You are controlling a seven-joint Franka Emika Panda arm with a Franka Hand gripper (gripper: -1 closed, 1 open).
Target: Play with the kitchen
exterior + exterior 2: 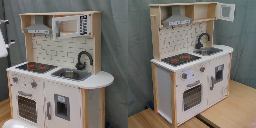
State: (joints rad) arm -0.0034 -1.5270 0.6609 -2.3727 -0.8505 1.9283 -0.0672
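Observation:
The kitchen (55, 75) is a tall white and light-wood toy unit that fills the middle of both exterior views (190, 65). It has a black stove top with red rings (36, 66) (179, 59), a metal sink (71, 74) (210, 50) with a black faucet (83, 58) (202, 39), a grey hood (39, 29) (178, 20) and an oven door (26, 106) (192, 96). In the second exterior view the upper cabinet door (226, 11) stands open. My gripper shows only at the left edge of the first exterior view.
A grey-green curtain (115, 45) hangs behind the kitchen. Wooden table tops (235, 107) lie around its base. A white rounded shape (15, 123) sits at the first exterior view's bottom left, and my white and dark gripper (3, 42) at the first exterior view's left edge.

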